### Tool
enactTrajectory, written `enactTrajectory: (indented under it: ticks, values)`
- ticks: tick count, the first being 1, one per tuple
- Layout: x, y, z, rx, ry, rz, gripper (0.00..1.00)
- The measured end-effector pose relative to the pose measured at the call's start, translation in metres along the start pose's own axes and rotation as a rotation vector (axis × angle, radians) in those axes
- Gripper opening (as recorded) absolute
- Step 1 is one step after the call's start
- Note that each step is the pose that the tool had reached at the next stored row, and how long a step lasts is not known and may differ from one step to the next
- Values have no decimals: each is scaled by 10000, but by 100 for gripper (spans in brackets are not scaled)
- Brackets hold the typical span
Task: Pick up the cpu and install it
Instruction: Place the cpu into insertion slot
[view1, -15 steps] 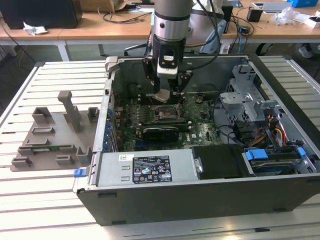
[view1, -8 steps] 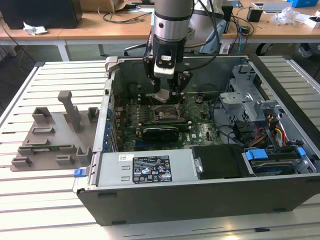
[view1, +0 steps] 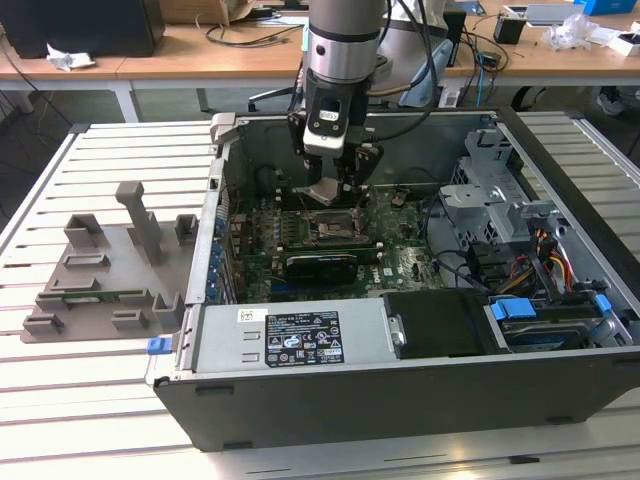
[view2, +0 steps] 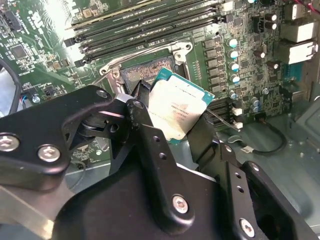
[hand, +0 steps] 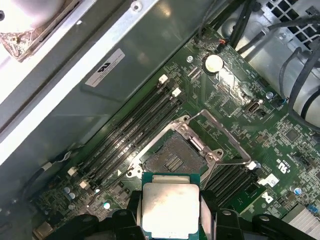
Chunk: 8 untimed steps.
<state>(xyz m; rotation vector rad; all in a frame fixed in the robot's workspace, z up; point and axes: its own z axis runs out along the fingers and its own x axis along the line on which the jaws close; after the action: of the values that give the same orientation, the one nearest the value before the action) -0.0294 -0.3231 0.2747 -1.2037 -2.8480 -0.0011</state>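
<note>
Tool: the tool (view1: 335, 188) hangs in the upper middle of the exterior view, inside the open computer case (view1: 300, 395). It is clenched on the cpu, with a black finger (view2: 141, 95) on each of two opposite edges.
Cpu: the cpu (view1: 325, 192) is held in the air, a little tilted. Its silver top with the thin green rim is seen in both wrist views.
Socket: the socket (hand: 172, 157) lies on the green board (view1: 400, 262), under the cpu and apart from it. Its metal frame is swung aside and the contact field is bare.
Memory slots: long black memory slots (hand: 132, 132) run just beside the socket.
Tray: a grey tray (view1: 100, 270) with upright blocks lies on the slatted surface (view1: 80, 400), at the exterior view's left, beside the case.
</note>
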Motion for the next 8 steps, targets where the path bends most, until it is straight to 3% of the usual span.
enactTrajectory:
  ticks: [8]
  values:
    - [0, 0, 1, -42, 17, 902, 55]
